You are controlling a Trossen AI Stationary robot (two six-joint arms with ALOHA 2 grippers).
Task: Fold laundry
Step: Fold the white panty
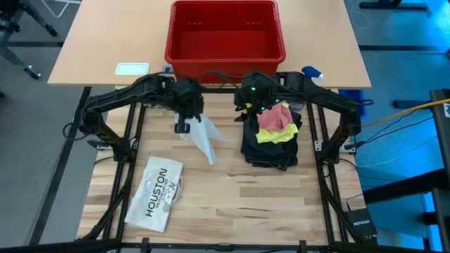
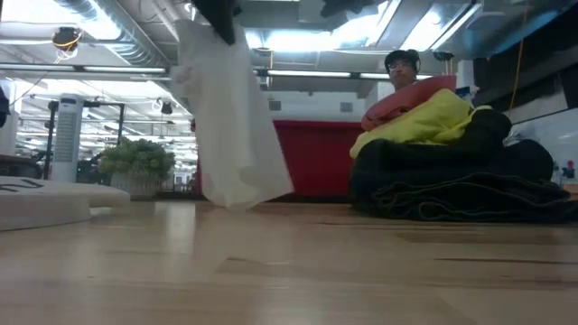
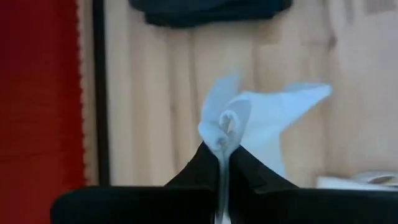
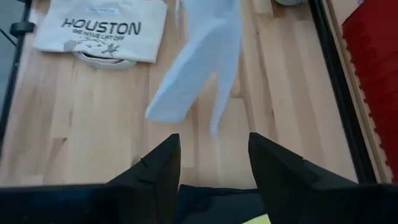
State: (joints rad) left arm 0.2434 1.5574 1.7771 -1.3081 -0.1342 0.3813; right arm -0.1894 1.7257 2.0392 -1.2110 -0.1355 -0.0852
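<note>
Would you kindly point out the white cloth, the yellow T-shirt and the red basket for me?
white cloth (image 1: 202, 135): high view, middle of the hanging fabric below the left gripper.
yellow T-shirt (image 1: 275, 134): high view, yellow fold on top of the dark pile.
red basket (image 1: 225, 53): high view, near rim.

Person (image 2: 404, 65) mostly behind laundry pile (image 2: 452, 171)

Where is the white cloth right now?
In the high view, the white cloth hangs from the shut left gripper above the table's middle, left of the dark trousers pile.
</note>
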